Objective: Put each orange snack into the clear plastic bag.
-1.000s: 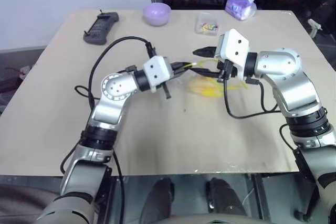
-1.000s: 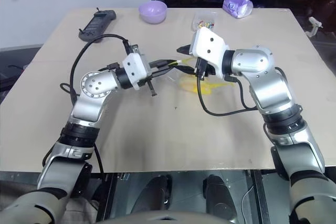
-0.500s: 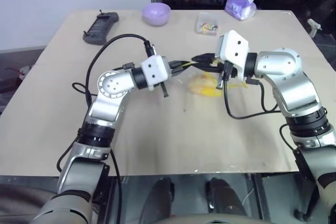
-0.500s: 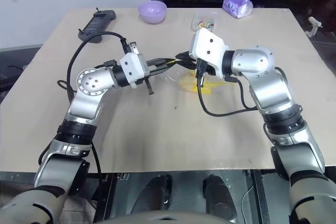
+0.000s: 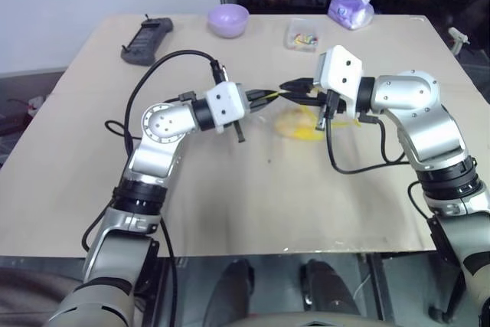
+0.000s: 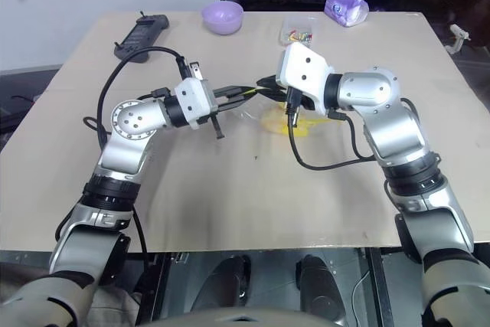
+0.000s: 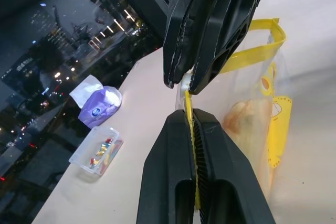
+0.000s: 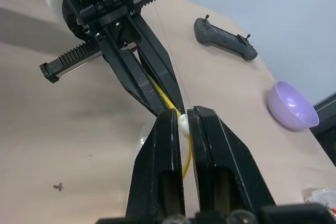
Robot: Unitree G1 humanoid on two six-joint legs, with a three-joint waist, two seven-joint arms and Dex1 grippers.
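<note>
The table (image 5: 230, 189) is a pale tan board with a plain surface. A light wall stands beyond its far left edge, and dark windows showing night lights run behind the far edge.

Along the far side, from left to right, lie a black handheld controller (image 5: 147, 40), a purple bowl (image 5: 229, 19), a small clear box (image 5: 302, 36) of colourful bits and a purple tissue pack (image 5: 351, 7). All four sit well apart from the work area at mid-table. Black cables loop from both arms over the tabletop.

The bag (image 7: 257, 103) hangs above the table centre, held at its yellow seal strip (image 7: 252, 51). The snack (image 7: 242, 120) is inside the bag, seen as an orange shape through the clear film.

The left gripper (image 7: 193, 116) has its fingers pressed together on the yellow strip. The right gripper (image 8: 181, 120) meets it tip to tip from the right, jaws narrowed onto a white tab at the same strip. Nothing stands between the two grippers and the bag.
</note>
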